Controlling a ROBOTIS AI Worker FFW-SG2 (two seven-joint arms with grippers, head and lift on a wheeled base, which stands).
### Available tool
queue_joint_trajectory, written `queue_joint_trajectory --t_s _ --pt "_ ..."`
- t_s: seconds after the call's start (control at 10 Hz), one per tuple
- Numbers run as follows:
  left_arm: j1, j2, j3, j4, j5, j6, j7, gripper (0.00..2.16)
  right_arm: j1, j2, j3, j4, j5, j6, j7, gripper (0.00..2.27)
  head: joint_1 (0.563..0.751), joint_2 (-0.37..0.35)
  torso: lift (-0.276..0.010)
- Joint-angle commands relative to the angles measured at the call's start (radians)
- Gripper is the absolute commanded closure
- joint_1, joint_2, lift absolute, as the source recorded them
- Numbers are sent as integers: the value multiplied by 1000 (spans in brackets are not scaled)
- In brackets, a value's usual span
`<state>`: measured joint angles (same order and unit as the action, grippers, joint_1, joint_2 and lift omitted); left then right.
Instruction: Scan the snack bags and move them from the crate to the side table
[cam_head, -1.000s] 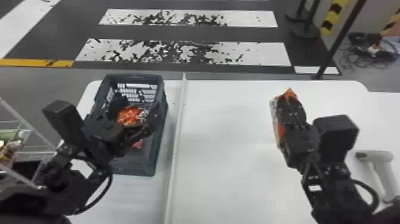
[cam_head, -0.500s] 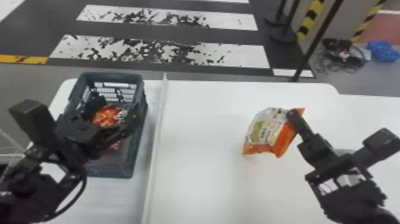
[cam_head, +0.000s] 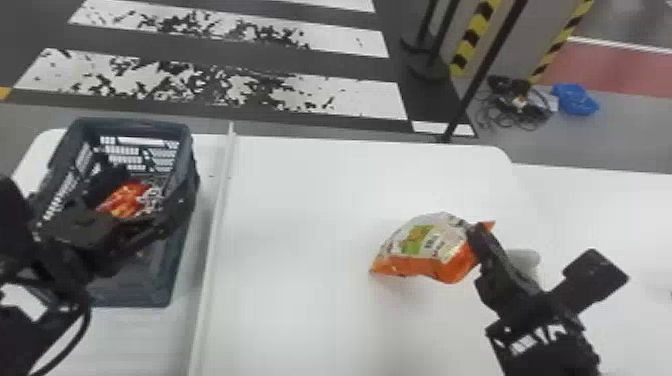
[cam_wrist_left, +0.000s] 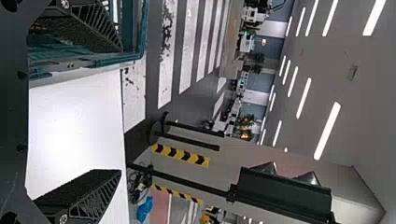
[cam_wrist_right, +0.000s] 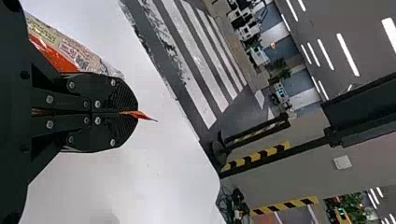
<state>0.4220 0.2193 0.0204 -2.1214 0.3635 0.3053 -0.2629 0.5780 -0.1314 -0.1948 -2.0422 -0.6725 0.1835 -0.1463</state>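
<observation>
Right pincer (cam_wrist_right: 136, 113): closed on one orange corner of the orange-and-white glossy snack bag (cam_head: 435, 250), a sliver of film poking out past the tips. Rest of the bag stuck out to one side, over the smooth white counter (cam_head: 300, 250); couldn't tell if its underside touched.

Left pincer (cam_wrist_left: 121, 110): fingers wide, nothing between them, over the dark grey slatted plastic crate (cam_head: 145, 290). Red-orange shiny bag (cam_head: 125, 200) lay in the crate.

Pale rounded object (cam_head: 522, 262) sat just behind the right pincer, partly hidden, probably the scanner.

Read it as bag out, scan or handover pending.

Risks: corner-only grip, so the bag could pivot or peel out on a fast swing. Slack film could fold over the code and spoil the scan. Low carry could drag the bag or clip the pale object. Left side: a sideways move down in the crate could snag a finger on its wall.
</observation>
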Motion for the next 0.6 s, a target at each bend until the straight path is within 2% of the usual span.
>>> queue_joint_trajectory --t_s 0.0,0.1,0.2,0.4,0.5 --pt "-3 -1 -4 11 2 -5 -6 70 45 -1 -11 -7 36 -6 5 397 695 -211 -87" --pt "-5 -6 -11 11 2 -8 -7 70 71 6 -9 -9 59 -12 2 16 695 -224 -87" --pt "-5 -8 -16 9 3 -15 -12 70 91 16 6 -9 96 -18 -25 12 695 -235 -87" --pt "-5 -14 -20 15 5 -21 -15 70 148 21 60 -61 189 -18 -139 6 695 -258 -87" --pt "0 -14 -25 26 5 -57 -15 70 152 19 87 -73 229 -18 -217 6 695 -260 -87"
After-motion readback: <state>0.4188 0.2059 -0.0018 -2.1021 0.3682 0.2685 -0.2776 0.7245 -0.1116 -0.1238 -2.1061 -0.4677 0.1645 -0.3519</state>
